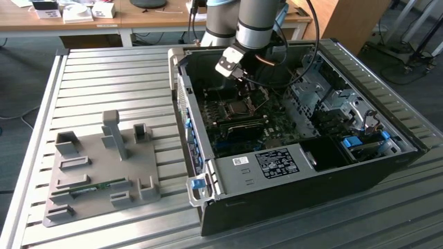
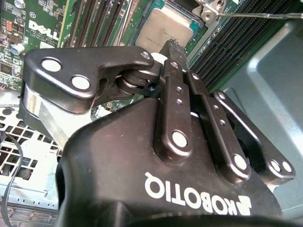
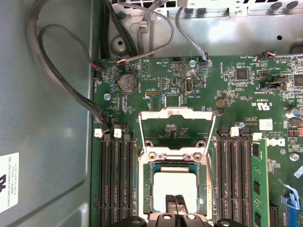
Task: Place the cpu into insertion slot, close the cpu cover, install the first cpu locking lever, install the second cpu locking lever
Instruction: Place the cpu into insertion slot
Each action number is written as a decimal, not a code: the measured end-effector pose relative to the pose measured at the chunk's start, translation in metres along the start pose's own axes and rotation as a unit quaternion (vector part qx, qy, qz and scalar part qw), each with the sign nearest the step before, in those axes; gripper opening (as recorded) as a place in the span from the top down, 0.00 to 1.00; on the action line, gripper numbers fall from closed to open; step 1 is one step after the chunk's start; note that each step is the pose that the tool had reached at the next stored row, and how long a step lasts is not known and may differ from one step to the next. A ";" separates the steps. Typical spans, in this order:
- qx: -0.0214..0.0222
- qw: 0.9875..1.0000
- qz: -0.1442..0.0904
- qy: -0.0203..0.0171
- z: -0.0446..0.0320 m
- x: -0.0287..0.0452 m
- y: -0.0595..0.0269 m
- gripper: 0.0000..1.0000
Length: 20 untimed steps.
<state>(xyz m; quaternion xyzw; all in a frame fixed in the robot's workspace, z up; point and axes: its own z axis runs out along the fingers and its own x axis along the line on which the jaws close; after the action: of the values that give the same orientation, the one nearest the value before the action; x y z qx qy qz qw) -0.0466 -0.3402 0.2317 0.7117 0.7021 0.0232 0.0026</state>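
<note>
Black pincer (image 2: 172, 46) fingers are sitting pressed together with nothing gripped between them, their tips meeting the pale face of the cpu (image 2: 163, 28) in the second wrist view. In the first wrist view the cpu is lying flat inside the slot (image 3: 152, 187), flanked on both sides by long black memory slots (image 3: 116, 179) on the green board (image 3: 227, 94). The cover (image 3: 175, 112) is standing flipped open just beside the slot, with board showing through its cut-out. In the exterior view the arm (image 1: 256, 21) is reaching down into an open computer case (image 1: 277, 202), which is lying on its side on a slatted metal tabletop (image 1: 111, 67). A grey moulded tray (image 1: 83, 176) is resting near the case, on the exterior view's left. Behind, a wooden tabletop (image 1: 138, 18) is carrying small boxes, and grey floor (image 1: 21, 83) is showing beside it.
</note>
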 end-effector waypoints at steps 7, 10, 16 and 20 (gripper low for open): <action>0.000 1.000 0.000 0.000 0.0095 -0.0003 -0.0004 0.89; 0.000 1.000 0.000 0.000 0.0113 -0.0004 -0.0005 0.89; 0.000 1.000 0.000 0.000 0.0130 -0.0004 0.0020 0.89; 0.000 1.000 0.000 0.000 0.0190 -0.0006 0.0018 0.89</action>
<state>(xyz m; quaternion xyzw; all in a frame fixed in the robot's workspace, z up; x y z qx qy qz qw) -0.0441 -0.3402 0.2127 0.7117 0.7021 0.0231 0.0026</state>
